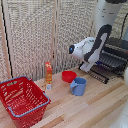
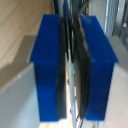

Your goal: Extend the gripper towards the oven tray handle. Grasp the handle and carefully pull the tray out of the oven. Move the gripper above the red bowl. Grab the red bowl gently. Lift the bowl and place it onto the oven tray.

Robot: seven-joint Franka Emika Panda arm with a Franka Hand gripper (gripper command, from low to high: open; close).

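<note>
Right in close, the blue fingertips [image 2: 50,70] are drawn nearly together with a thin dark bar pinched between them, which reads as the oven tray handle [image 2: 71,65]. So the gripper [image 2: 71,75] is clamped down to a narrow slit on that bar. In the exterior view the gripper's tips show just past the white wrist, down by the tray [image 1: 106,64] at the mouth of the oven [image 1: 119,50], at the table's far corner on the exterior view's right. The wire rack looks stiff and light, and it should slide, though a thin round bar can slip or twist in the pads, so a straight, level pull near the bar's middle seems wisest.

Further out, the red bowl [image 1: 69,76] sits on the wooden table [image 1: 100,107] near its far edge, apart from the oven. It looks small, rigid and smooth, so I'd say take it by the rim. Just beside it stands a blue mug [image 1: 78,86], beyond that an orange bottle [image 1: 48,75], and a red basket [image 1: 22,99] at the near corner on the exterior view's left.
</note>
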